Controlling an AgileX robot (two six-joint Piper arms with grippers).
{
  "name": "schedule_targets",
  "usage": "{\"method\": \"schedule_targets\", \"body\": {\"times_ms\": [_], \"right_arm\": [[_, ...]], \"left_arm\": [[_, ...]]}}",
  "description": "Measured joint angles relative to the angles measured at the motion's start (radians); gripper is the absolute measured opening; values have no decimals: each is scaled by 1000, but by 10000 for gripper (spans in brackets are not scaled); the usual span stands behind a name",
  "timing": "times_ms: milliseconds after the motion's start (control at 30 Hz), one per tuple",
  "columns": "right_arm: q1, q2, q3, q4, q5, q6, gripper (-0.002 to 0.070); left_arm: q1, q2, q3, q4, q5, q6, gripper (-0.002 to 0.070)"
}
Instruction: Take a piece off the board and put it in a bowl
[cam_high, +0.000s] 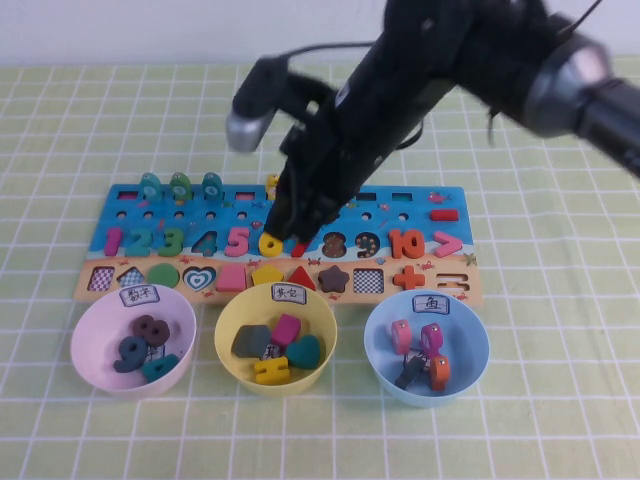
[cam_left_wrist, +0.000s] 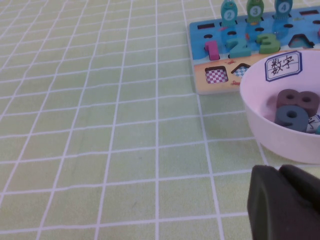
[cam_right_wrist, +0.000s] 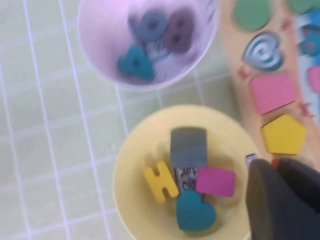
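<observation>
High view: right gripper (cam_high: 291, 236) over board (cam_high: 452, 283)

We see the slate-blue square piece (cam_high: 251, 341) lying inside the pale yellow bowl (cam_high: 228, 322), just in front of the long wooden board (cam_high: 455, 205).

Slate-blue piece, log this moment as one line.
piece: in yellow bowl | right end effector: over board | left end effector: beside pink bowl

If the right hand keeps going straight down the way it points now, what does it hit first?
Most likely the board: the right hand points down at the number row, near the yellow 6. Depth is unclear, so it may already touch. The piece lies in the bowl. The left hand sits beside the pink-white bowl.
</observation>
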Motion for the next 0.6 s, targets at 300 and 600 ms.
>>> {"method": "schedule_targets", "body": {"times_ms": [300, 600], "right_arm": [[-60, -213, 129, 118, -56, 57, -14], [-60, -623, 657, 136, -503, 59, -15]], "left_arm": [[0, 0, 0, 0, 0, 0, -5], [0, 0, 0, 0, 0, 0, -5]]}}
